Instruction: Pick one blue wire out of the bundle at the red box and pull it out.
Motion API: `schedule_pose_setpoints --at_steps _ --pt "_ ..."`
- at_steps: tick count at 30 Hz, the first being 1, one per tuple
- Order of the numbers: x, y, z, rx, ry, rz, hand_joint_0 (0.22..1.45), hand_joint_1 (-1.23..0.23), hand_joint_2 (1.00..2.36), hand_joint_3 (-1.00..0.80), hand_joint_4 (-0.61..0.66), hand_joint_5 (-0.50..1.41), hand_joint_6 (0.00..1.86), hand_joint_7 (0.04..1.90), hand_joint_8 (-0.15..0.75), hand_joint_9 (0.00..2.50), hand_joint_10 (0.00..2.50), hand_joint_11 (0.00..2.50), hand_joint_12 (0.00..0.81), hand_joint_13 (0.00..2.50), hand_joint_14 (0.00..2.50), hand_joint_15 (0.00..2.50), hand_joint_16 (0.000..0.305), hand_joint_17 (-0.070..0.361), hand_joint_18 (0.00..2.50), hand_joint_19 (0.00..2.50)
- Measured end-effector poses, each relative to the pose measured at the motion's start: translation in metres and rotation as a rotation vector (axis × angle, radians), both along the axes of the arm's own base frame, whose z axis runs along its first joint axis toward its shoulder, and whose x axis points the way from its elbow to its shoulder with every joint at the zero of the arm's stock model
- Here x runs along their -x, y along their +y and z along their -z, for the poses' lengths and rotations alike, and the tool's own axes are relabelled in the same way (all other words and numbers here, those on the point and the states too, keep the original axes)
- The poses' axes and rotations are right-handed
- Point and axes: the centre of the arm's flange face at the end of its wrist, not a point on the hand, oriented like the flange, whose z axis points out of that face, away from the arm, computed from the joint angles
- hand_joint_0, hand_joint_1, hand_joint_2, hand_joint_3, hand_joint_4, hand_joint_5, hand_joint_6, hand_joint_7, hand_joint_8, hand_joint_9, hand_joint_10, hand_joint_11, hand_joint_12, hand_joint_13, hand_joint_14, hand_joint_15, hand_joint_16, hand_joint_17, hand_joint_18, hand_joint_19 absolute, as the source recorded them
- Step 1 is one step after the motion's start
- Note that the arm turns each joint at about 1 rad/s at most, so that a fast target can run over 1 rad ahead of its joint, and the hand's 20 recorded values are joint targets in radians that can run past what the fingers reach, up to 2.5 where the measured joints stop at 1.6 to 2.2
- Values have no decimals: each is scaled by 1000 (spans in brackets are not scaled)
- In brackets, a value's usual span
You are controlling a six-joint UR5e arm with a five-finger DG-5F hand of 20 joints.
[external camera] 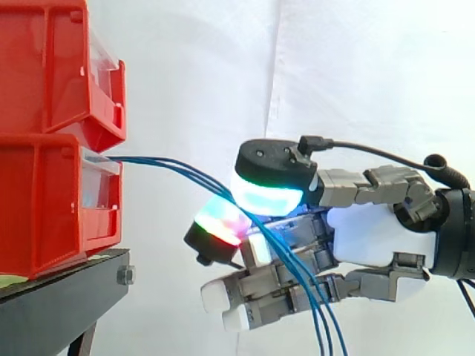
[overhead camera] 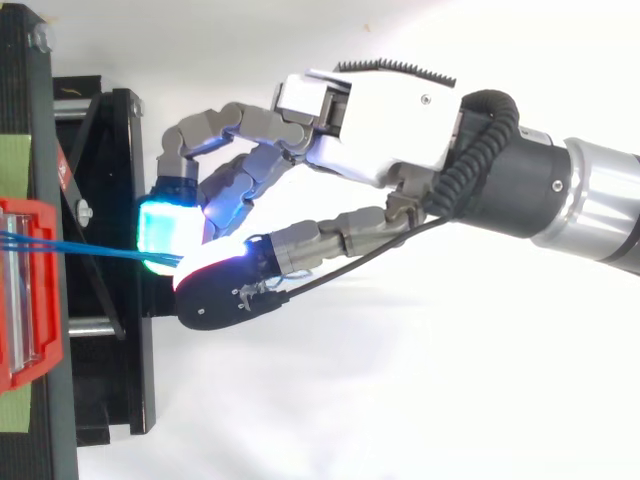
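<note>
Nearest the side camera is the thumb of the grey-and-white robot hand (external camera: 371,233), reaching toward the open front of the lower red plastic bin (external camera: 52,200). Its glowing pad sits well out from that bin and a little below its rim. Just behind the thumb run the thin blue wires (external camera: 178,169). They leave the bin's clear front as a tight bundle, sag away from it, pass through the hand and hang down out of view. Behind them a curled fingertip (external camera: 219,222) glows red and green. From above, the pads close together right where the strands end, so the hand looks clamped on the wires. I cannot tell whether it holds one or several. Farther back the bin sits on the black metal stand (external camera: 59,297), with the white curtain (external camera: 223,74) behind. My reading: the grasp is made and the pull is due, drawing straight away from the bin, provided a single strand is held.
</note>
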Motion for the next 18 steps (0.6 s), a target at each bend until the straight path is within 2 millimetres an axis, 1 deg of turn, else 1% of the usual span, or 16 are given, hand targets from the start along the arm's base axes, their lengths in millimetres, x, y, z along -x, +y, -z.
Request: schedule_pose_setpoints --at_steps 3,4,6,7,8,9,10,12,15,17,18 --pt "4 0 4 5 44 -2 607 -810 1013 -127 325 -140 785 1070 326 1007 23 815 422 742 16 426 69 155 570 338" --pt "6 -1 6 8 62 -4 611 -810 1011 -147 347 -142 789 1043 320 1004 22 811 418 737 16 422 68 154 566 337" --pt "8 -1 8 11 85 -10 591 -798 1013 -167 359 -136 775 1076 311 1015 21 757 410 746 16 419 68 154 564 349" --pt "9 -1 9 12 96 -16 581 -773 1012 -173 349 -113 721 1172 312 1035 18 694 412 757 15 413 69 156 572 357" --pt "9 0 9 14 101 -23 580 -757 1012 -180 344 -99 686 1222 307 1047 19 665 411 759 17 413 69 155 570 362" --pt "9 0 9 15 104 -33 583 -701 1012 -186 325 -76 635 1304 299 1069 20 642 409 757 15 410 69 154 564 372" --pt "10 1 8 16 106 -46 584 -696 1012 -185 324 -68 617 1332 294 1081 21 634 406 762 17 405 68 154 563 372" --pt "10 3 6 17 105 -63 595 -683 1012 -197 283 -70 615 1339 295 1082 20 669 404 768 16 424 67 150 561 365" --pt "10 4 0 18 99 -76 608 -689 1015 -194 275 -106 693 1178 294 1051 26 782 399 750 17 432 64 144 543 361" --pt "11 4 -6 19 93 -78 609 -693 1015 -182 290 -117 716 1139 298 1033 23 812 398 738 17 435 64 143 542 356" --pt "11 4 -8 20 91 -79 614 -782 1015 -179 306 -136 748 1116 298 1014 24 852 396 726 17 440 64 143 537 348"
